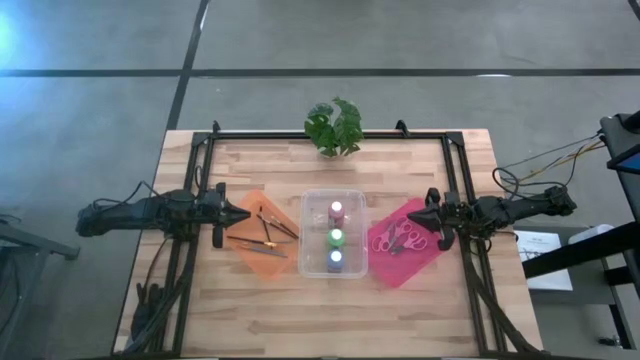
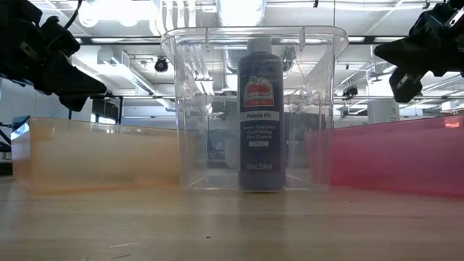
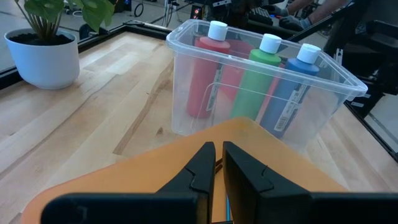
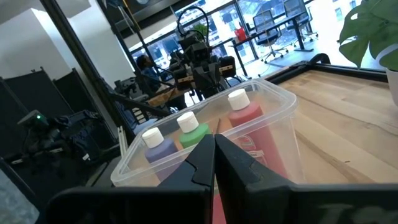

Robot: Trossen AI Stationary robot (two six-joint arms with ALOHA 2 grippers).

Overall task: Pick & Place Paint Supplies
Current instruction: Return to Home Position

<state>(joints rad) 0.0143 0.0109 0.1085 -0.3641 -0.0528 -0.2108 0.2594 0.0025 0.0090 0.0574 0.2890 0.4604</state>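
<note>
A clear plastic bin (image 1: 312, 215) stands mid-table with a pink bottle (image 1: 336, 211), a green bottle (image 1: 337, 238) and a blue bottle (image 1: 335, 260) upright inside it. Thin paintbrushes (image 1: 270, 232) lie in the orange bin (image 1: 250, 258) left of the bin. Pink-handled scissors (image 1: 397, 237) lie in the pink bin (image 1: 412, 262) to its right. My left gripper (image 1: 243, 215) hovers over the orange bin's left edge, shut to a thin slit (image 3: 219, 148) with nothing in it. My right gripper (image 1: 415, 217) hovers over the pink bin, shut (image 4: 214, 140) and empty. Both point at the bin.
A leafy plant in a white pot (image 1: 335, 125) stands at the table's far edge, behind the bin. A black frame (image 1: 330, 133) runs along the far edge and both sides. Bare wood lies between the bin and the near edge.
</note>
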